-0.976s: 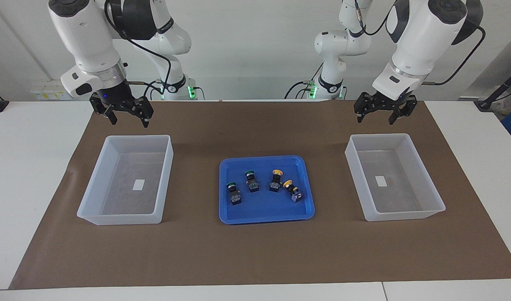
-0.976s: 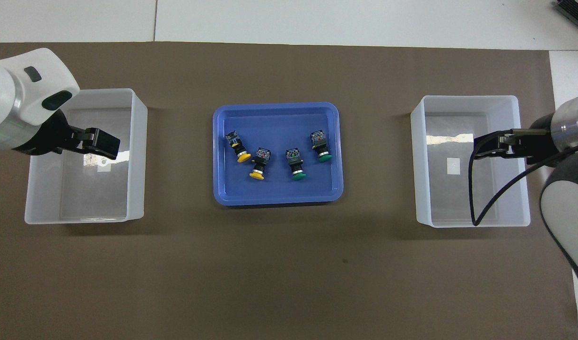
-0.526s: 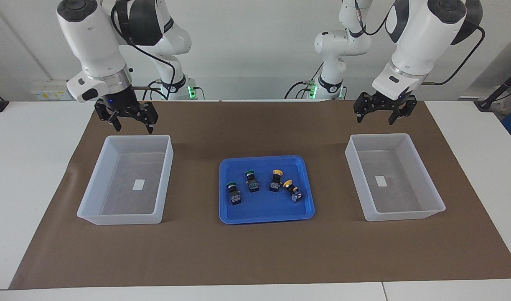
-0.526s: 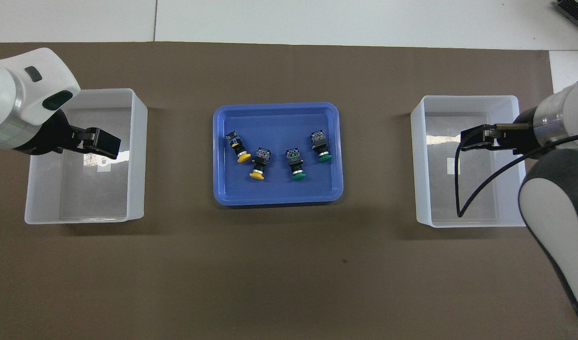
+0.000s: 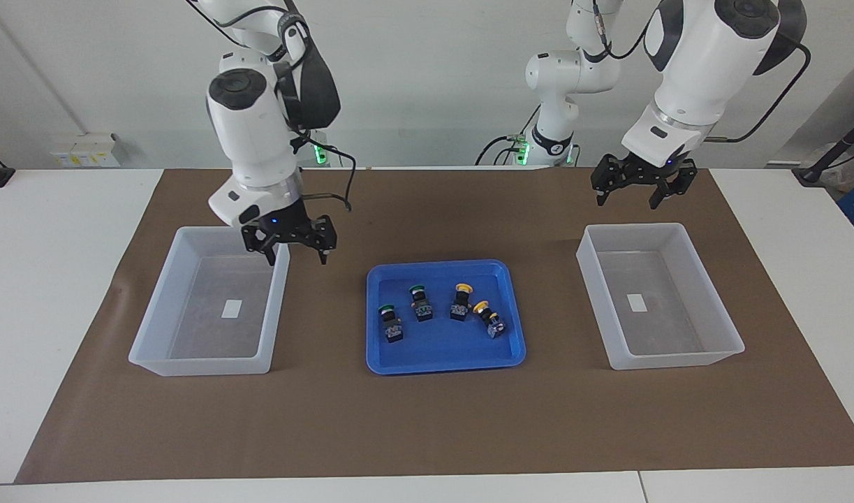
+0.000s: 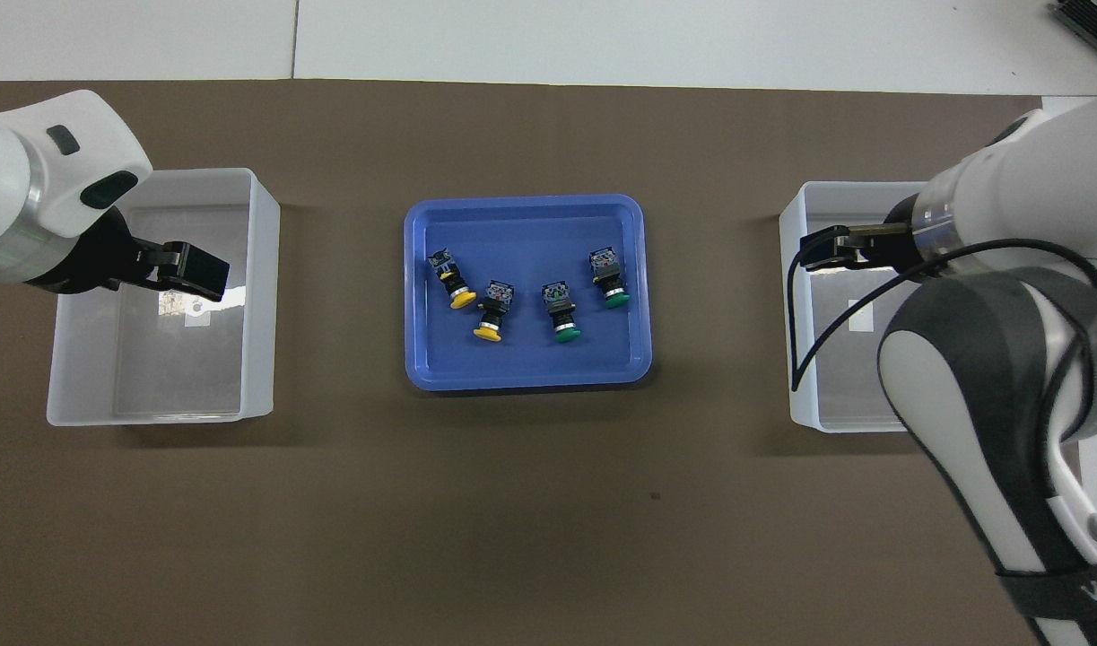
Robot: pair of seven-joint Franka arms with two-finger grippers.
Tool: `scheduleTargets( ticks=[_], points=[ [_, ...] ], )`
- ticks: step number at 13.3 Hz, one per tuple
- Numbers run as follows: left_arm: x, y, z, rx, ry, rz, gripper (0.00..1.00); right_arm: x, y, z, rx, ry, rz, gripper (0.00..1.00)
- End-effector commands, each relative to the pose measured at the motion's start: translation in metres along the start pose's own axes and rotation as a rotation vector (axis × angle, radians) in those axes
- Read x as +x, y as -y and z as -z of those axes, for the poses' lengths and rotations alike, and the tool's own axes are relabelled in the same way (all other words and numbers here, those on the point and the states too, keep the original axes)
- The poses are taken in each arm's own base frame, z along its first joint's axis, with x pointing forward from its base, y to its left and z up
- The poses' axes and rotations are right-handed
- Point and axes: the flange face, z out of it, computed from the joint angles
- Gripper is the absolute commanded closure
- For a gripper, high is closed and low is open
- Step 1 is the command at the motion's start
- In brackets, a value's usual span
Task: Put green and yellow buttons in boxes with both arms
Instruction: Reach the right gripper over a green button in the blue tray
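R gripper (image 5: 292, 250) hangs fingers-down w/ jaws apart, holding nothing, over the inner wall of the box (image 5: 210, 302) at the R arm's end (wrist near vertical, elbow folded up high). L gripper (image 5: 639, 188) also spread and empty, fingers-down, high up over the inside of the other box (image 5: 658, 297). Four buttons, two green (image 5: 390, 323) and two yellow (image 5: 460, 302), lie in the blue tray (image 5: 446, 356) btwn the boxes. Each box has a white label, no legible text.

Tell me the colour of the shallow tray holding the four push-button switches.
Blue. The shallow plastic tray shows best in the overhead view.
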Motion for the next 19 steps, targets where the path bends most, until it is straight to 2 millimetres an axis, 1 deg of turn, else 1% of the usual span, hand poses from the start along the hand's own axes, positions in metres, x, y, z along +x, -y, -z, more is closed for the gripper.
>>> scheduleTargets(
  ticks=[1, 3, 4, 5, 7, 8, 9, 10, 11, 12, 14, 18, 19],
  points=[
    [-0.005, 0.0, 0.002, 0.01, -0.012, -0.007, 0.0, 0.007, 0.028, -0.026, 0.001, -0.027, 0.017, 0.0],
    [-0.005, 0.0, 0.002, 0.01, -0.012, -0.007, 0.0, 0.014, 0.052, -0.052, 0.004, -0.033, 0.056, 0.0],
    [-0.005, 0.0, 0.002, 0.01, -0.012, -0.007, 0.0, 0.015, 0.06, -0.063, -0.013, -0.042, 0.09, 0.0],
    [-0.005, 0.0, 0.002, 0.01, -0.012, -0.007, 0.0, 0.016, 0.061, -0.074, -0.021, -0.034, 0.107, 0.0],
    [-0.005, 0.0, 0.002, 0.01, -0.013, -0.007, 0.0, 0.018, 0.069, -0.09, -0.01, -0.053, 0.158, 0.0],
    [-0.005, 0.0, 0.002, 0.01, -0.013, -0.007, 0.0, 0.018, 0.077, -0.104, -0.01, -0.049, 0.181, 0.0],
    [-0.005, 0.0, 0.002, 0.01, -0.013, -0.007, 0.0, 0.015, 0.096, -0.117, -0.013, -0.055, 0.217, 0.0],
    [-0.005, 0.0, 0.002, 0.01, -0.013, -0.007, 0.0, 0.011, 0.11, -0.135, -0.023, -0.056, 0.248, 0.0],
    [-0.005, 0.0, 0.002, 0.01, -0.013, -0.007, 0.0, 0.008, 0.122, -0.149, -0.03, -0.073, 0.273, 0.0],
    [-0.005, 0.0, 0.002, 0.01, -0.013, -0.007, 0.0, 0.01, 0.129, -0.151, -0.023, -0.121, 0.283, 0.0],
    [-0.005, -0.001, 0.002, 0.01, -0.013, -0.007, 0.0, 0.009, 0.129, -0.166, -0.029, -0.13, 0.283, 0.0],
    [-0.005, -0.002, 0.003, 0.01, -0.015, -0.007, 0.0, 0.005, 0.13, -0.175, -0.022, -0.143, 0.286, 0.0],
    [-0.005, -0.002, 0.003, 0.01, -0.015, -0.007, 0.0, 0.003, 0.134, -0.178, -0.012, -0.152, 0.281, 0.0]
  ],
)
